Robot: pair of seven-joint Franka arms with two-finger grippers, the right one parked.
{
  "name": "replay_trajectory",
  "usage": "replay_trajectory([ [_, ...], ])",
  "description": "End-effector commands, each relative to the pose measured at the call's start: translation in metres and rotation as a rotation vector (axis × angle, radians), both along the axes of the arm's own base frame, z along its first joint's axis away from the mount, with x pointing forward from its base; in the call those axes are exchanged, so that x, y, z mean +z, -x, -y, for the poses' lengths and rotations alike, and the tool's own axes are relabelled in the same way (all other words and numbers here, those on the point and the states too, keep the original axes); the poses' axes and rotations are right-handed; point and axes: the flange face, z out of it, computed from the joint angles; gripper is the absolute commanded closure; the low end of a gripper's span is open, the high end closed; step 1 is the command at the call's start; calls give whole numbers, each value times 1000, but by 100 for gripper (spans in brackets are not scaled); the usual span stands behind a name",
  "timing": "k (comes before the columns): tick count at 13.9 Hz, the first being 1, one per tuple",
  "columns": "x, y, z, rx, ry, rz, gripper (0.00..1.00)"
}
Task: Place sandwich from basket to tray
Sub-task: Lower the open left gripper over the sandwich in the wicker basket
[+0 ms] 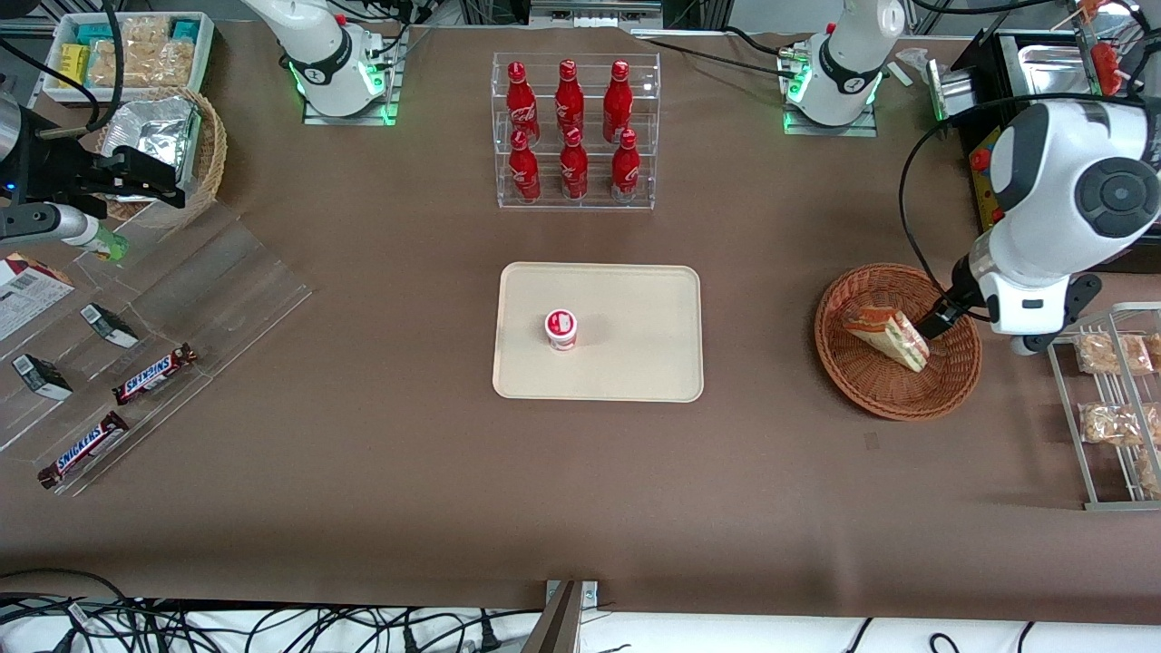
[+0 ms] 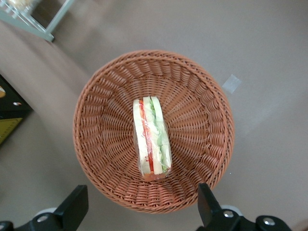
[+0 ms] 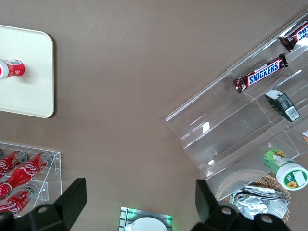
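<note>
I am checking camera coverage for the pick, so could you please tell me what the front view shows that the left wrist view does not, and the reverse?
Of the two, only the front view shows the tray with a small red-and-white cup on it, the rack of red bottles, and the Snickers bars.

Only the left wrist view shows both fingers of the gripper spread open above the basket rim, and a piece of tape on the table.

Both show the sandwich lying in the basket.
</note>
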Motion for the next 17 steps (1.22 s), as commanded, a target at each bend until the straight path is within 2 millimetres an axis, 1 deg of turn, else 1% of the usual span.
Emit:
replay_trajectory([
  [1, -21, 11, -6, 47, -13, 55, 0],
  [2, -37, 14, -5, 48, -5, 66, 0],
  [4, -63, 19, -10, 55, 12, 93, 0],
  [7, -96, 29, -15, 71, 11, 135, 0],
  [10, -115, 31, -14, 102, 22, 144, 0],
  [13, -136, 39, -12, 107, 38, 158, 0],
  [17, -154, 42, -13, 78, 20, 131, 0],
])
